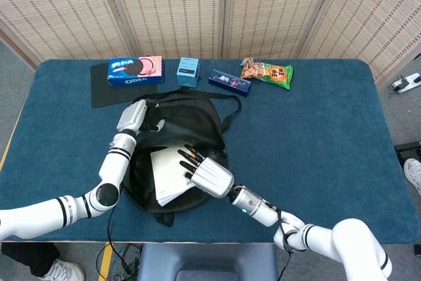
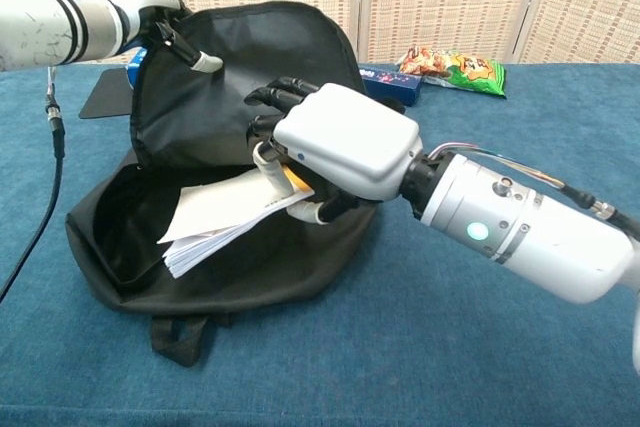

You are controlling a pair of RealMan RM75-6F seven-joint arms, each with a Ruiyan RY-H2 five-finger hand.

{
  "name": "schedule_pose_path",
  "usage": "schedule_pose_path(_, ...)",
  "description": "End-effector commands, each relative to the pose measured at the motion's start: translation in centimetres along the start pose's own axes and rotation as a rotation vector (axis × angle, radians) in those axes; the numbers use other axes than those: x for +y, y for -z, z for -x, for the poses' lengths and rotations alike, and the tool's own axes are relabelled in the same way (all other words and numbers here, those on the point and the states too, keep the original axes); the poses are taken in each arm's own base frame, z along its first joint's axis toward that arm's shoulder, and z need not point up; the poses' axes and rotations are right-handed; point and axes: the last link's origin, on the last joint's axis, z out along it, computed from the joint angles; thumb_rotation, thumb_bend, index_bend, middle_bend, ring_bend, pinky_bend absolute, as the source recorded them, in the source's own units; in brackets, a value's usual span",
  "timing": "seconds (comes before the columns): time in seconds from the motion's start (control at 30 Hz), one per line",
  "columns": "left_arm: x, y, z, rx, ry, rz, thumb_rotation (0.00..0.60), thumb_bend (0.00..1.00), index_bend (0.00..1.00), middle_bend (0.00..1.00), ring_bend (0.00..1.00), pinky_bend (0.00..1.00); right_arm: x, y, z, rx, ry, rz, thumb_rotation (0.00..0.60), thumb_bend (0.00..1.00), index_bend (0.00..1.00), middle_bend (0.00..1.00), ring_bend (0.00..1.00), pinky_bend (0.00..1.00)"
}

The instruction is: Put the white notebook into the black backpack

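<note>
The white notebook (image 2: 225, 217) lay tilted, pages fanned, in the black backpack's (image 2: 240, 87) mouth at frame centre-left, pinched by the right hand (image 2: 335, 147). The left hand (image 2: 160, 22) gripped the flap's upper-left edge; bare cloth lay rightward.

Both views are bright and evenly lit, seemingly from overhead, with only soft shadows on the blue bench (image 1: 316, 129). Mild glare sits on the white shell of the right hand (image 2: 345, 137). The backpack (image 2: 240, 77) interior reads dark, perhaps underexposed. Focus is sharp throughout.
</note>
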Motion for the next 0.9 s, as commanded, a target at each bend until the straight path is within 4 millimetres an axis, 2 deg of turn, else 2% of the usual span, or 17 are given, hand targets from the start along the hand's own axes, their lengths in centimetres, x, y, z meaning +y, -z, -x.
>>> schedule_pose_path(0.03, 0.1, 0.0, 0.0, 0.000, -0.002, 0.001, 0.600, 0.46, 0.80, 0.46, 0.38, 0.27, 0.0, -0.6, 0.5, -0.013, 0.009, 0.019, 0.600, 0.45, 0.64, 0.29, 0.05, 0.06)
schedule_pose_path(0.37, 0.1, 0.1, 0.1, -0.009, -0.011, -0.003, 0.600, 0.46, 0.80, 0.46, 0.38, 0.27, -0.2, -2.0, 1.9, -0.042, 0.030, 0.069, 0.600, 0.45, 0.64, 0.27, 0.03, 0.04)
schedule_pose_path(0.47, 0.0, 0.0, -0.1, -0.007, 0.003, -0.015, 0.600, 0.46, 0.80, 0.46, 0.38, 0.27, -0.2, -2.4, 2.2, -0.041, 0.056, 0.077, 0.600, 0.45, 0.64, 0.26, 0.01, 0.01)
schedule_pose_path(0.9, -0.1, 0.2, -0.2, -0.020, 0.005, -0.019, 0.600, 0.46, 0.80, 0.46, 0.38, 0.27, -0.5, -2.7, 3.4, -0.017, 0.120, 0.076, 0.600, 0.44, 0.65, 0.24, 0.00, 0.00)
